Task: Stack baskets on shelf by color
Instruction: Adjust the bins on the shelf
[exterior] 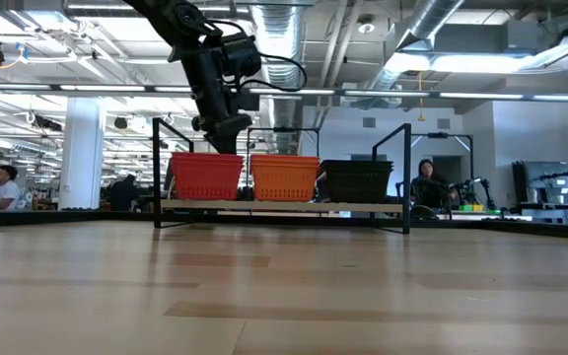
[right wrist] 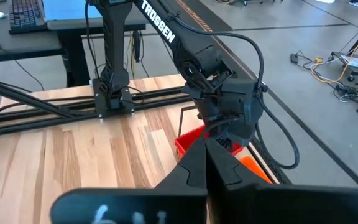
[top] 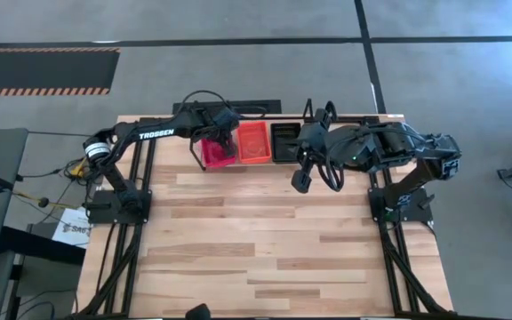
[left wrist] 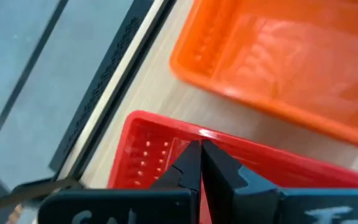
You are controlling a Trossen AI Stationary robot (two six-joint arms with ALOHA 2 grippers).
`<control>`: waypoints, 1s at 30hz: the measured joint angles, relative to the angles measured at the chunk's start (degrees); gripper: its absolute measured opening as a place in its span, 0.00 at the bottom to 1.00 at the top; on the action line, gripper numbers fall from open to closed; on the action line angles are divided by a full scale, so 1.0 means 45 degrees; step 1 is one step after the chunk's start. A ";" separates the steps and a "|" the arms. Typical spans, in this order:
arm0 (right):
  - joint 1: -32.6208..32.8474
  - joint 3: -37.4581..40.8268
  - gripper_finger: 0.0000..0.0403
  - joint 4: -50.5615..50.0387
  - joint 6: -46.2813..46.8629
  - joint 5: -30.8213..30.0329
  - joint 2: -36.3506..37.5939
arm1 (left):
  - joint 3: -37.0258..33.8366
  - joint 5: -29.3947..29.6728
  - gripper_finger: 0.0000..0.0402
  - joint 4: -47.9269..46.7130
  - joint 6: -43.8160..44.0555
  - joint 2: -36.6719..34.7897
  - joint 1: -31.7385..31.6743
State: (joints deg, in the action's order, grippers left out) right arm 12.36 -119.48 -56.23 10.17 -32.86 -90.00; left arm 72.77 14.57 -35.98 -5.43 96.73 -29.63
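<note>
Left gripper [left wrist: 201, 163] sat shut over red basket [top: 213, 153]; its wrist cam showed that. Right gripper [top: 301, 184] shut, empty. Low view showed red, orange [exterior: 284, 177], black [exterior: 357, 180] stacks on shelf [exterior: 284, 206]

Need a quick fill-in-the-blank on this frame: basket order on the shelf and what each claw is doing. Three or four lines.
1. On the shelf, the middle stack is the ____ baskets.
2. The left claw is shut on the rim of a ____ basket.
3. The black baskets stand on the side nearest the ____ arm.
4. The right claw is shut and holds ____.

Missing words: orange; red; right; nothing
</note>
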 joint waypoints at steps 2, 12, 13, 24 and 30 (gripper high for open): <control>0.0000 0.0000 0.01 0.0005 0.0000 0.0000 0.0000 | 0.0000 -0.0314 0.00 0.0209 0.0004 0.0000 0.0000; 0.0000 0.0000 0.01 0.0039 0.0065 0.0000 0.0000 | 0.0000 -0.0727 0.00 0.0408 0.0079 0.0000 0.0005; 0.0000 0.0000 0.01 0.0039 0.0078 0.0000 0.0000 | 0.0000 -0.0533 0.00 0.0332 0.0106 0.0000 0.0005; 0.0083 -0.0005 0.01 -0.0857 0.0079 -0.0029 0.0005 | 0.0000 -0.0143 0.00 -0.2702 0.1337 -0.0978 0.0511; 0.0151 0.0000 0.00 -0.2545 0.0636 -0.0763 0.0293 | 0.0000 -0.0156 0.00 -0.3415 0.2048 -0.3887 0.1767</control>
State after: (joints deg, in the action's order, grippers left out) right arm 13.04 -119.48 -67.68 13.04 -36.30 -88.68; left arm 72.77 13.87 -51.35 3.78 79.24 -21.68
